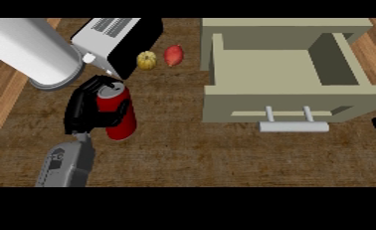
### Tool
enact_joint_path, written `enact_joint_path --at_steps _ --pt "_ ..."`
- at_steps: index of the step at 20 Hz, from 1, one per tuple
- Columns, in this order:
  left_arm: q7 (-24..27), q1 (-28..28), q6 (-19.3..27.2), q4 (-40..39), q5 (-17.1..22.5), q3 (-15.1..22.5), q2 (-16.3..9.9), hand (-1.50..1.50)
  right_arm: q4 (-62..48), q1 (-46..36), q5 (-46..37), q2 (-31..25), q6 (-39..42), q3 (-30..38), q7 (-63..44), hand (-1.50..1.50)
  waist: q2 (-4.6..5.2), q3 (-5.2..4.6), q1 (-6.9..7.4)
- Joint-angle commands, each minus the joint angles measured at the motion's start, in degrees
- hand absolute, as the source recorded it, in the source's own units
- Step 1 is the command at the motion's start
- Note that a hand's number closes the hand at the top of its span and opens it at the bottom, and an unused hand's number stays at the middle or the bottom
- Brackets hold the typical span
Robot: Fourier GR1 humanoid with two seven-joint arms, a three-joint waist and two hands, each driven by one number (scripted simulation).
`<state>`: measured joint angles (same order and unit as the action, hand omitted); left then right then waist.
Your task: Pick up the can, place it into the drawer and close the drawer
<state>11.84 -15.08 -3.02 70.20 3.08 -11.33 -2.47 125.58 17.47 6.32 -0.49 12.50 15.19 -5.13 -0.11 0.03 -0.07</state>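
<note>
Nearest me, my left hand curls round the one red can, upright on the dark wooden desk. One open drawer sits well apart to the right, bare desk between. Behind the can: one toaster, two small fruits. My right hand is out of sight.

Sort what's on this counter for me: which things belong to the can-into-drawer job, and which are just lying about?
Part of the job:
- red can, gripped by the left hand
- open drawer, with its handle facing the robot

Just lying about:
- toaster
- large white cylinder
- small yellow squash-like item
- reddish fruit or vegetable

The right hand is not in view.
</note>
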Motion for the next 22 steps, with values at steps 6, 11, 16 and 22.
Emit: enact_joint_path --at_steps 6,11,16,22 --pt "-8.12 -5.93 8.94 8.99 -3.38 9.83 2.42 1.50 -1.55 0.59 -1.16 0.47 -0.35 -0.91 1.95 -1.50 0.04 -0.01 -0.28" --pt "-18.98 -13.23 12.49 12.98 -3.79 12.75 2.46 1.50 1.26 2.57 3.71 -1.03 1.42 2.52 0.50 -1.50 0.04 0.00 -0.52" --pt "-22.84 -20.53 19.02 10.03 -3.84 18.80 2.47 1.50 0.06 1.74 2.69 -1.60 1.87 2.61 1.54 -1.50 0.09 0.00 -0.66" --pt "-27.64 -34.14 23.36 4.86 -4.04 19.12 2.47 1.50 0.69 2.00 0.19 0.41 0.32 0.59 1.56 -1.50 0.11 0.01 -0.83"
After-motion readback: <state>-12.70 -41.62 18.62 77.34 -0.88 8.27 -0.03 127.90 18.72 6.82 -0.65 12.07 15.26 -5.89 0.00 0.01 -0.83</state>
